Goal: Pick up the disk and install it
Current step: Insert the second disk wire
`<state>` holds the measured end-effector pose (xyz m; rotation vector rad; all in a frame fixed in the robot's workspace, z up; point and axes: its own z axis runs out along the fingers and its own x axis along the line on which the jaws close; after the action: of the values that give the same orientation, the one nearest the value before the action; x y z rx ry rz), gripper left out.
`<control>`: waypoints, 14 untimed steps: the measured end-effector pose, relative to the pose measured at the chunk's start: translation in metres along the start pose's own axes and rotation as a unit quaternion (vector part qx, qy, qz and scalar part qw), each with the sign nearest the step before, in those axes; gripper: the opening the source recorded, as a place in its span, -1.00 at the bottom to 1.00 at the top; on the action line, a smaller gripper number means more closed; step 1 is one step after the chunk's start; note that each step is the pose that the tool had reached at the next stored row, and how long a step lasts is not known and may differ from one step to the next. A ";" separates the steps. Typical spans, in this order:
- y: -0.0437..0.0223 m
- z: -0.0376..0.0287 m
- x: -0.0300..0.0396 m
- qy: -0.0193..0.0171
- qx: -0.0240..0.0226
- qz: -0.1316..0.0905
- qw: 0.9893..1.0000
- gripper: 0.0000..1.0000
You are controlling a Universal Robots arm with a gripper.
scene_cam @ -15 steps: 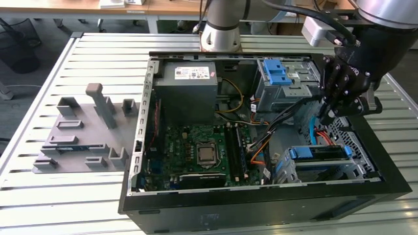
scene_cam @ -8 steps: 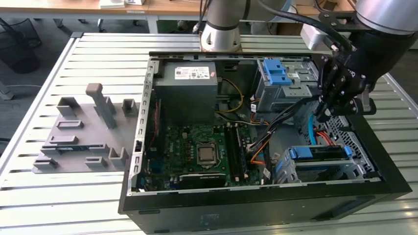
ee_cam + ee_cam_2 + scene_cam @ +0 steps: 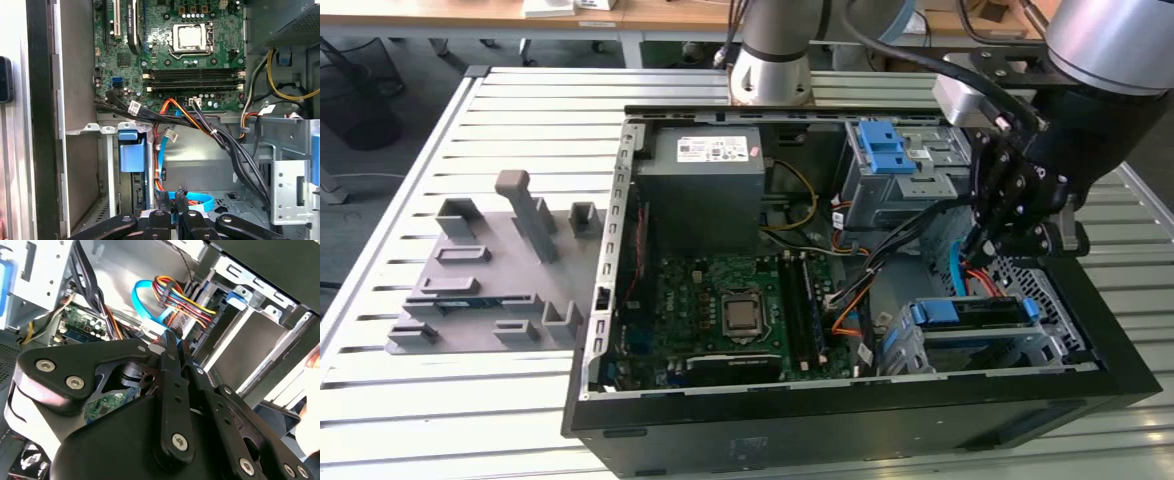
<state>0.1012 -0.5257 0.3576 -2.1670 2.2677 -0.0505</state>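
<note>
The pincer [image 3: 1014, 240] hangs inside the open computer case [image 3: 854, 420], its fingers drawn together with something thin between them, just above the disk [image 3: 974, 312]. The disk, in its blue frame, sits in the metal bay [image 3: 1047, 350] beside the motherboard [image 3: 734, 310], so installation looks done or nearly done.

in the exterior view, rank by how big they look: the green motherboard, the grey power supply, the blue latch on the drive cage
1. motherboard, largest
2. power supply
3. blue latch, clearly smallest

The power supply lies farther from the camera, so its gap to the motherboard is uncertain.
</note>
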 end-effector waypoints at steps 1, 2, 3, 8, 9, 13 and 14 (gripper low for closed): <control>0.0003 0.0007 0.0011 0.001 0.000 0.000 1.000 -0.69; 0.0007 0.0011 0.0018 0.003 0.000 0.000 1.000 -0.69; 0.0014 0.0010 0.0020 0.008 0.001 0.000 1.000 -0.69; 0.0034 0.0037 0.0024 0.018 0.006 0.000 1.000 -0.69; 0.0034 0.0046 0.0029 0.019 0.006 0.000 1.000 -0.69; 0.0034 0.0075 0.0059 0.019 0.006 0.000 1.000 -0.69; 0.0034 0.0082 0.0070 0.019 0.006 0.000 1.000 -0.69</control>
<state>0.0977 -0.5327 0.3494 -2.1787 2.2793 -0.1059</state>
